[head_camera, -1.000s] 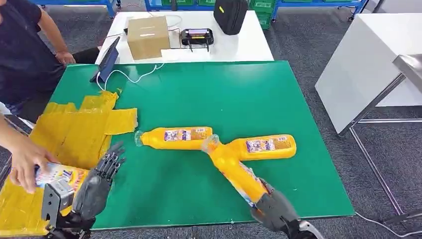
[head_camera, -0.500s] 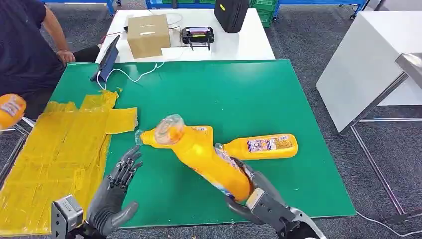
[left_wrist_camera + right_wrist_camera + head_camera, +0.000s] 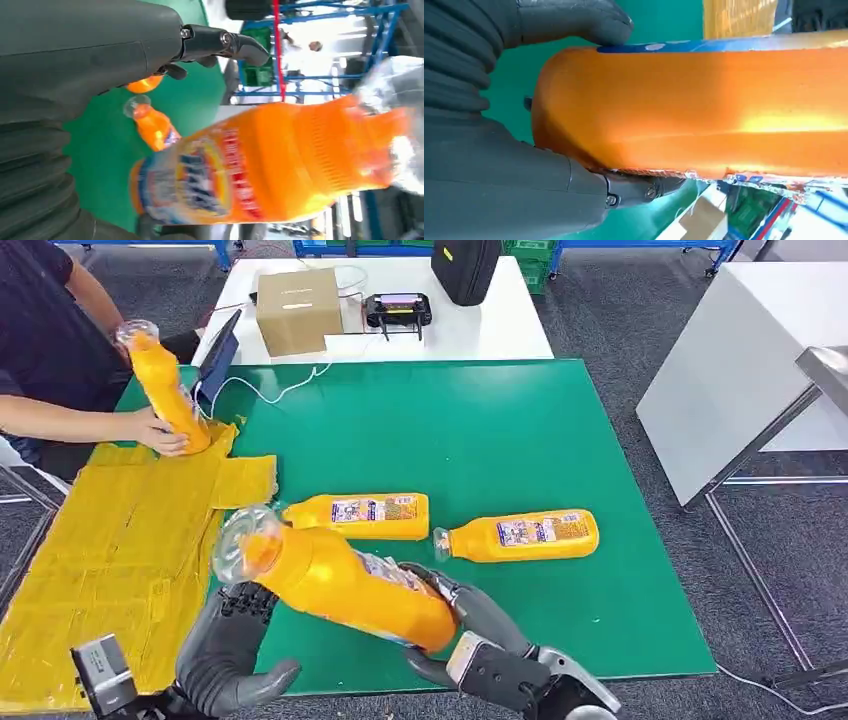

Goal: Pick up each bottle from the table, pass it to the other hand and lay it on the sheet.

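Sheet: the yellow sheet [image 3: 120, 540] lies on the left part of the green tabletop [image 3: 520, 430], and it is where you must lay each bottle.
Person: at the far left corner a person's hand [image 3: 160, 430] holds 1 bottle [image 3: 165, 390] upright at the far edge of the sheet; I judge this one is being taken away or reset, not part of your move.
Left hand: your left hand [image 3: 235, 640] is released, fingers apart, just under the neck end of the carried bottle; I think it waits there to receive the bottle.
Carried bottle: the orange bottle [image 3: 340, 585] is in the air above the near edge of the tabletop, tilted, its clear cap end toward the sheet and its base in the right hand.
Right hand: your right hand [image 3: 470, 625] is grasping the base part of this bottle, so the neck half stays free for the other hand.
Waiting bottles: 2 more bottles [image 3: 360, 516] [image 3: 520, 535] lie on their sides in the middle of the tabletop, apart from the sheet.
Left wrist view: it shows the label and the open fingers [image 3: 220, 42] not touching the bottle, which the head view does not make sure.
Right wrist view: it shows the thumb [image 3: 574, 20] and fingers pressed on both sides of the orange body.
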